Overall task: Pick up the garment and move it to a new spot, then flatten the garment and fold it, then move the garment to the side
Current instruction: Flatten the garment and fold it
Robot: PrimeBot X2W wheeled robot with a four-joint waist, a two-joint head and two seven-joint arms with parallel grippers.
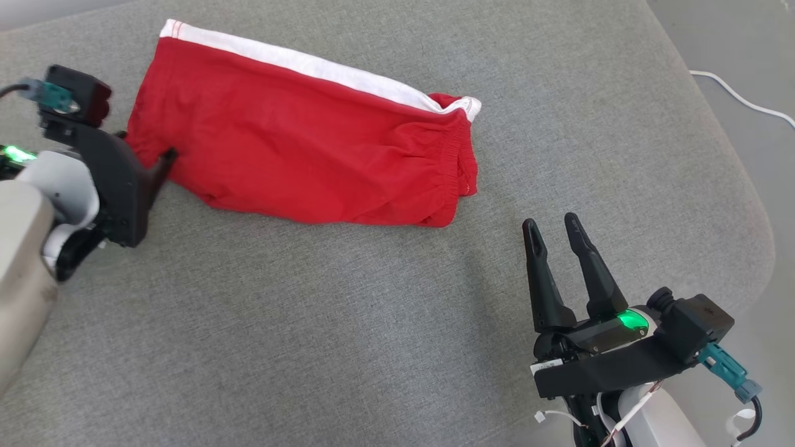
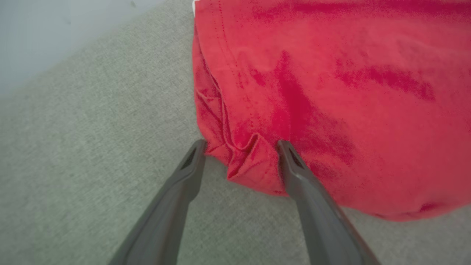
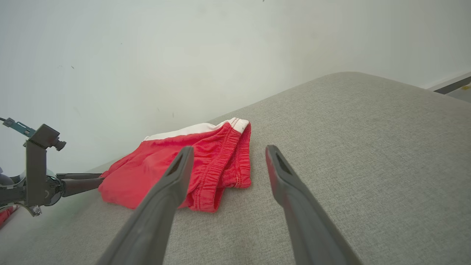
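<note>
Two grippers and one garment on a grey woven upholstered surface [image 1: 310, 323]. The garment, a pair of red knit shorts with a white side stripe [image 1: 298, 149], lies in the upper middle of the head view. It is doubled over lengthwise, with its gathered elastic waistband [image 1: 456, 161] toward the right of the frame and its leg hems toward the left.

The left gripper [image 1: 149, 155], at the left edge of the head view, points at the hem end. In the left wrist view its fingers stand wide apart on either side of a bunched fold of hem [image 2: 250, 162], with the tips at the cloth's edge and nothing pinched between them. The right gripper [image 1: 550, 222], at the lower right of the head view, has its fingers spread just as wide. It holds nothing and sits apart from the waistband, at which the right wrist view looks.

Handling, as judged: the cloth looks light, thin and limp. It should drape and sag from any single hold, and a shallow pinch may catch one layer alone. The puckered hem fold offers the left fingers several layers to close on. The thick elastic waistband is the firmest hold for the right fingers. Lifting at both ends together would keep the shorts spread. The woven surface may drag at the cloth if it is slid rather than lifted.
</note>
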